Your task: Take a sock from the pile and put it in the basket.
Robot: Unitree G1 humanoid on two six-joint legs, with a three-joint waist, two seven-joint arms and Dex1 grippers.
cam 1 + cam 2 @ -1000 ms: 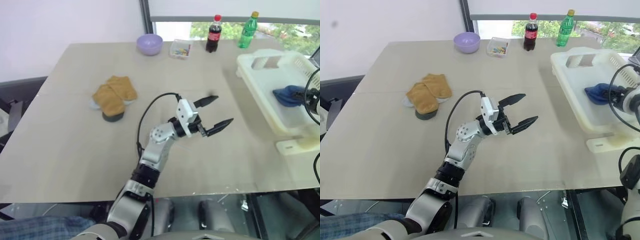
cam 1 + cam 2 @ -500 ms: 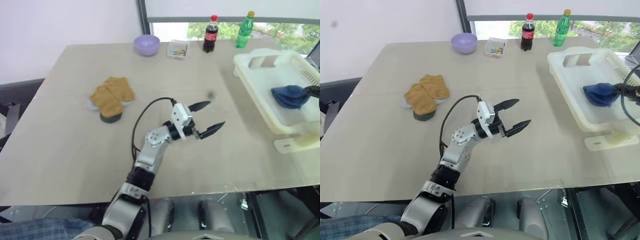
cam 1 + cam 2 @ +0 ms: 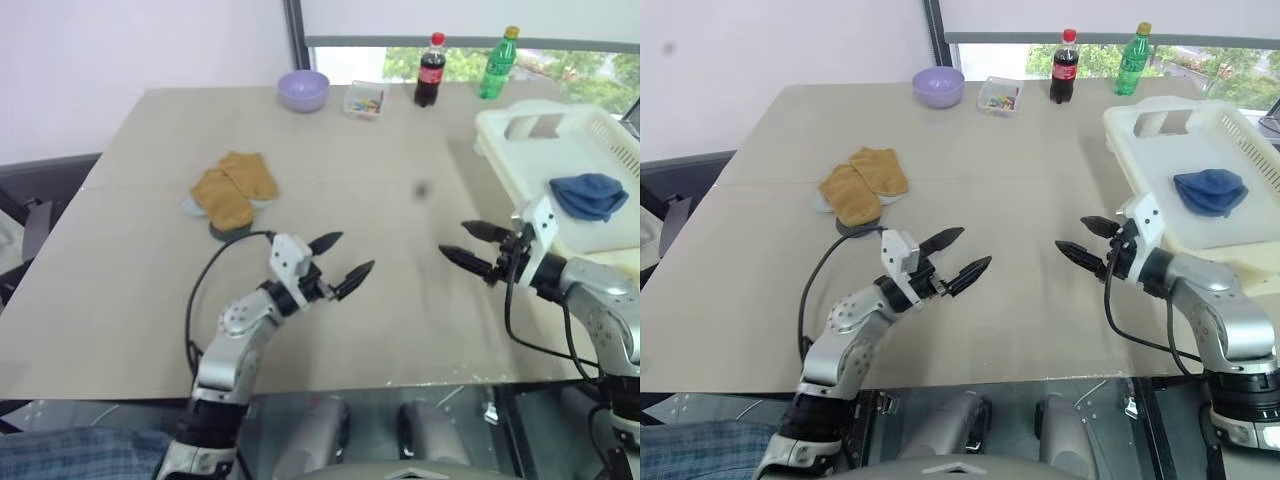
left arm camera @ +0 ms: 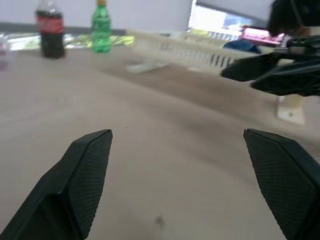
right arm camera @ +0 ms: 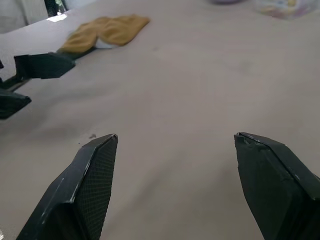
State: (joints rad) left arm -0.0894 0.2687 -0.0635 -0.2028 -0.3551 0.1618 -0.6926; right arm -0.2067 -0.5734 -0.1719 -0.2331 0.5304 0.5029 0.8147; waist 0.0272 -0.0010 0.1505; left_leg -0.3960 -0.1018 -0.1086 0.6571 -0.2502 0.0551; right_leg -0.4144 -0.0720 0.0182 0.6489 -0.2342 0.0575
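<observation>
The pile point(image 3: 232, 187) of mustard-tan socks lies on the table's left half over a dark grey round piece point(image 3: 226, 231), and also shows in the right wrist view point(image 5: 107, 31). At the right edge stands the cream-white basket point(image 3: 497, 141) with a blue sock point(image 3: 588, 193) inside. My left gripper point(image 3: 356, 252) hovers open and empty over the near middle of the table, right of and nearer than the pile. Facing it, my right gripper point(image 3: 452, 239) is open and empty just left of the basket.
Along the far edge stand a lilac bowl point(image 3: 303, 89), a clear box of small coloured items point(image 3: 363, 99), a cola bottle point(image 3: 431, 70) and a green bottle point(image 3: 497, 62). A bare stretch of table point(image 3: 400, 210) separates the grippers.
My right gripper has left the blue sock in the basket and swung left over the table. My left gripper has drawn back to the left and lower.
</observation>
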